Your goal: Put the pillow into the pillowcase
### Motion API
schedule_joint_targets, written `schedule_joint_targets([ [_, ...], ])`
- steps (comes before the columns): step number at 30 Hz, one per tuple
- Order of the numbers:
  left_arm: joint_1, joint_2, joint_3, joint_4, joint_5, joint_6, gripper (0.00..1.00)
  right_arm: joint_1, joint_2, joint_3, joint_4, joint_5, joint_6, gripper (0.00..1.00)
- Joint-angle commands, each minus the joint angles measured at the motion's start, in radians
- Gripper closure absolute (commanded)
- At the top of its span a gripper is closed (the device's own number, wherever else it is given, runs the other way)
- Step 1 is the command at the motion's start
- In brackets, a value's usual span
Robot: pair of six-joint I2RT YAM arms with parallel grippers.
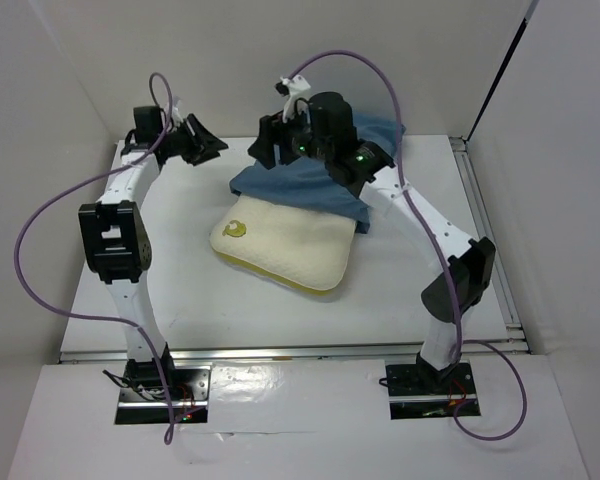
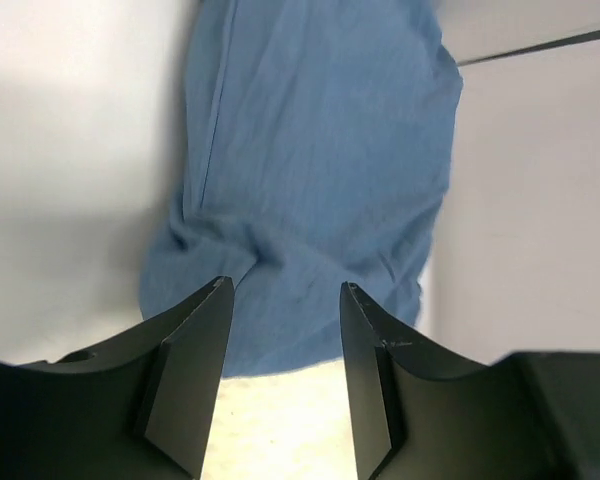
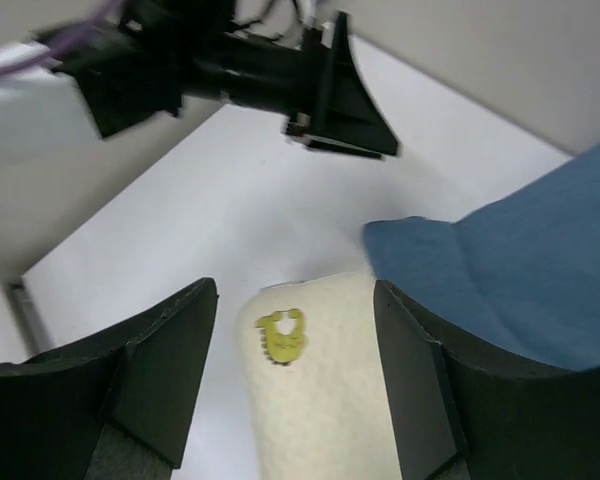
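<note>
Left end effector (image 1: pixel 212 143) hangs with its jaws apart and nothing in them, a little to the left of the pillowcase (image 1: pixel 315 185). The right end effector (image 1: pixel 270 148) hangs over the far left corner of that blue cloth, and its jaws are apart and empty too. The pillow (image 1: pixel 280 245) lies in the middle of the desk (image 1: pixel 180 295). Its near side is bare and its far edge is tucked beneath the edge of the pillowcase, but I cannot tell if that edge is inside the opening or only under the cloth. The pillow looks soft, fat and light, so it will likely squash when pinched; a corner or the yellow seam seems the best place to grab. The pillowcase looks thin, floppy and wrinkly, so it may slide and bunch up. I would pinch just one layer at its mouth to hold it open. The right arm (image 1: pixel 430 220) reaches across the blue cloth and may get in the way. The white walls (image 1: pixel 230 60) stand close behind, purple cables (image 1: pixel 40 230) loop nearby, and the two end effectors are near enough to bump.
</note>
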Motion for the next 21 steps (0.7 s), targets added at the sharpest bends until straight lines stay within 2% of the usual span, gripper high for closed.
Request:
schedule_joint_targets([
  [1, -0.013, -0.019, 0.205, -0.37, -0.098, 0.374, 0.42, -0.063, -0.07, -0.039, 0.081, 0.05, -0.116, 0.3],
  [3, -0.033, -0.043, 0.293, -0.478, -0.19, 0.471, 0.43, -0.092, -0.09, -0.093, 0.081, 0.061, -0.139, 0.33],
  [4, -0.046, -0.094, 0.293, -0.524, -0.212, 0.57, 0.43, -0.11, -0.09, -0.12, 0.098, 0.061, -0.151, 0.36],
  [6, -0.105, -0.166, 0.252, -0.534, -0.277, 0.671, 0.43, -0.156, -0.118, -0.215, 0.139, 0.061, -0.197, 0.45],
  [7, -0.131, -0.201, 0.229, -0.534, -0.278, 0.78, 0.43, -0.173, -0.118, -0.245, 0.152, 0.047, -0.211, 0.49],
  [8, -0.198, -0.264, 0.21, -0.567, -0.294, 0.838, 0.43, -0.198, -0.118, -0.268, 0.152, 0.047, -0.237, 0.53],
  [9, -0.237, -0.29, 0.181, -0.584, -0.355, 0.884, 0.43, -0.215, -0.109, -0.3, 0.152, 0.047, -0.237, 0.64],
  [12, -0.354, -0.396, 0.082, -0.612, -0.35, 1.025, 0.45, -0.281, -0.054, -0.338, 0.163, 0.033, -0.246, 0.83],
  [13, -0.369, -0.425, 0.052, -0.612, -0.313, 1.051, 0.5, -0.296, -0.038, -0.338, 0.172, 0.012, -0.237, 0.95],
  [15, -0.418, -0.508, -0.027, -0.603, -0.257, 1.116, 0.57, -0.327, 0.008, -0.338, 0.172, 0.012, -0.237, 1.0],
  [16, -0.434, -0.534, -0.05, -0.603, -0.237, 1.145, 0.63, -0.327, 0.022, -0.338, 0.187, 0.012, -0.246, 1.0],
  [17, -0.452, -0.559, -0.07, -0.592, -0.236, 1.188, 0.76, -0.34, 0.037, -0.338, 0.187, 0.012, -0.262, 1.0],
  [18, -0.496, -0.579, -0.106, -0.583, -0.236, 1.209, 0.83, -0.353, 0.064, -0.338, 0.202, 0.001, -0.262, 1.0],
  [21, -0.567, -0.616, -0.127, -0.598, -0.236, 1.291, 0.95, -0.371, 0.135, -0.339, 0.206, -0.008, -0.289, 1.0],
])
